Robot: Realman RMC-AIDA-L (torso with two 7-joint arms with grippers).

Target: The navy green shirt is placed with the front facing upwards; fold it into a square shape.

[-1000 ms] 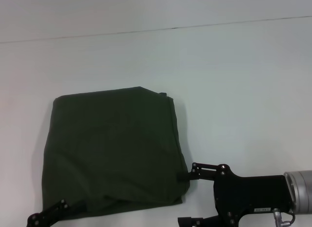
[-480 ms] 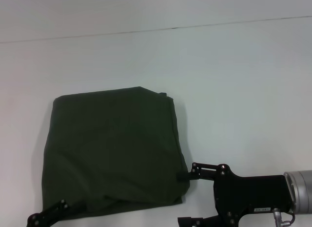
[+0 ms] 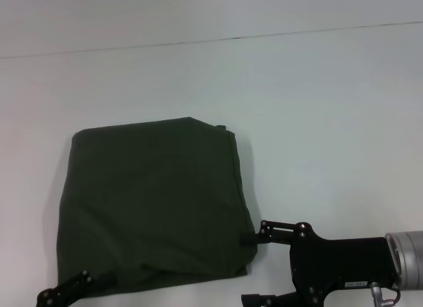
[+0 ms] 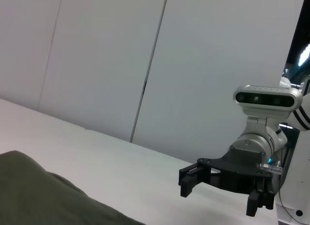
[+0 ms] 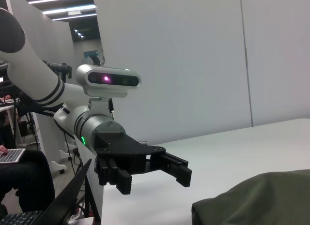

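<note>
Matt cloth navy green shirt [image 3: 152,201] – soft, creased – on a smooth white table [image 3: 317,109].

In the head view you have the navy green shirt [image 3: 153,203] lying folded on the bench [image 3: 317,122], filling the lower left of the frame. The left gripper [image 3: 73,288] sits at the bottom left edge, just at the shirt's near left corner. The right gripper [image 3: 254,267] comes in from the lower right, its upper finger hovering above the shirt's near right corner. Behind the shirt, the bench runs to a seam across the upper frame.
</note>
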